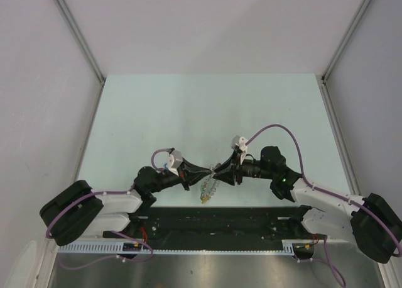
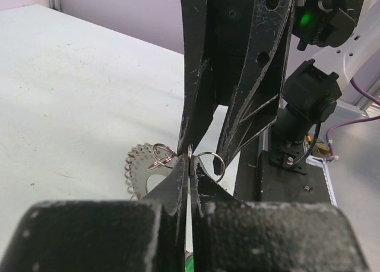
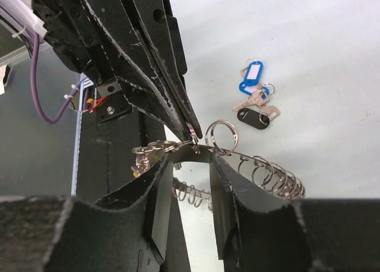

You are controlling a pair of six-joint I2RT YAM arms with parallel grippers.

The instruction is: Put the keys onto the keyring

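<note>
Large grey metal keyring [image 3: 237, 159] fringed with small silvery rings: held above surface [image 1: 207, 112] between arms | left gripper [image 2: 189, 165] clenched on it | right gripper [image 3: 190, 165] part open beside it | blue- and black-tagged keys [image 3: 255, 100] loose on surface, apart.

Keyring [image 3: 249, 165] partly hidden behind both jaws.

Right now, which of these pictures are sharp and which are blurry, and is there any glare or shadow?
Top external: even, soft light, no glare; the keyring is too small to read. Left wrist: the near fingers are a blurred dark mass, and the table looks washed out. Right wrist: the keys lie crisp with faint shadows, while its own fingers are soft.
</note>
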